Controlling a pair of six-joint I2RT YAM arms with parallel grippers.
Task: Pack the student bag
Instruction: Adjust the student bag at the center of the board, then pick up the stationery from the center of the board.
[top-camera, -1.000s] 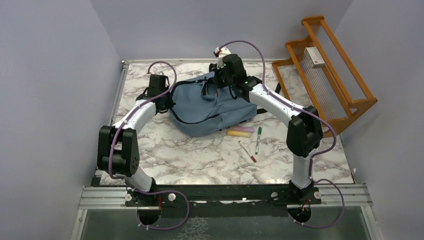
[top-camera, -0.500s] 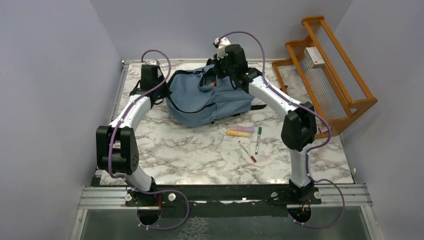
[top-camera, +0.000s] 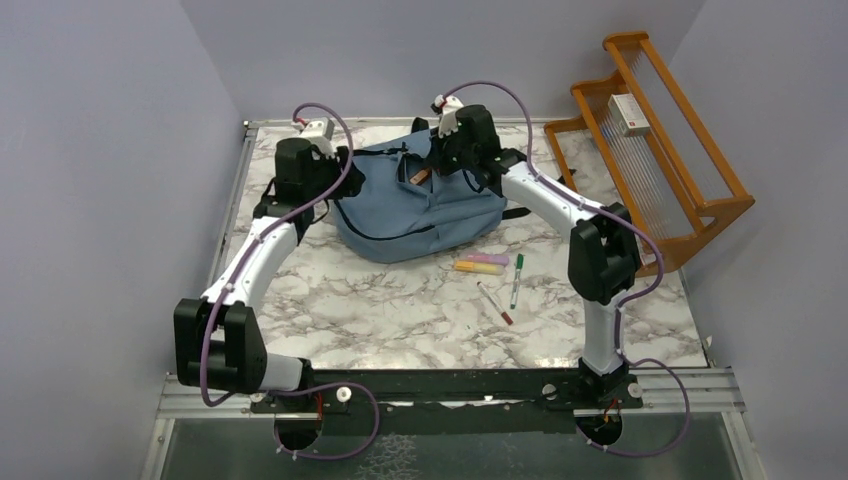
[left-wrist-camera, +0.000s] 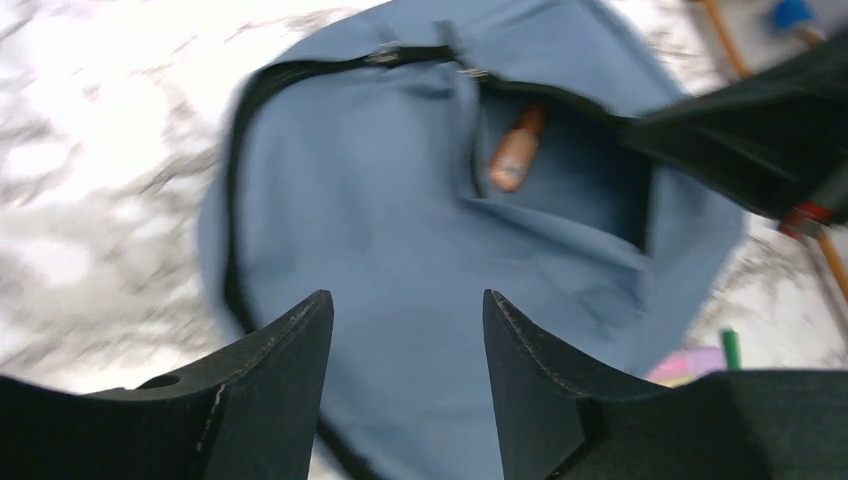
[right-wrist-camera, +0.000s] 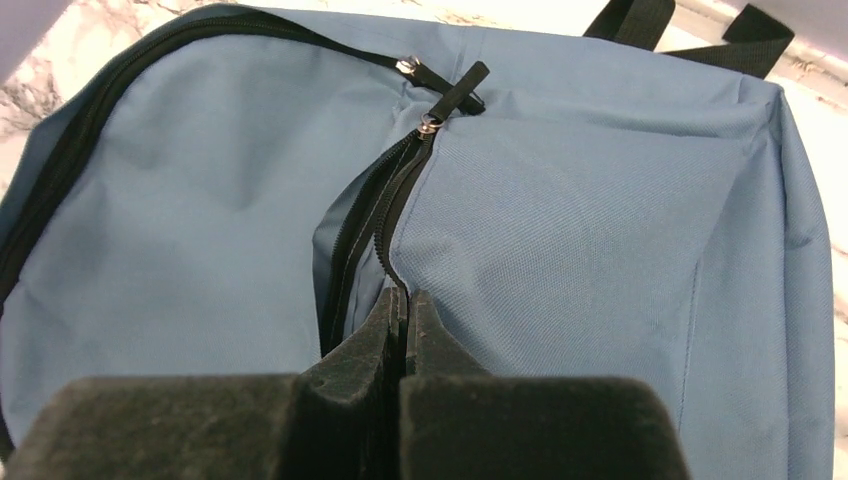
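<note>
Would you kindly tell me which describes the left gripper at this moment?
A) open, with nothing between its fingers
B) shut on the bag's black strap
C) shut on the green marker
A: in the left wrist view the left gripper has its fingers apart, and only the student bag beyond shows in the gap.

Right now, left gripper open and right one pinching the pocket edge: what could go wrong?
1. Only the right gripper holds the student bag, by a thin strip at the zipper. A slip would likely let the pocket mouth sag shut over the brown item inside.
2. The left gripper hangs open above the bag, so a pull may drag it onto the pens beside it.
</note>
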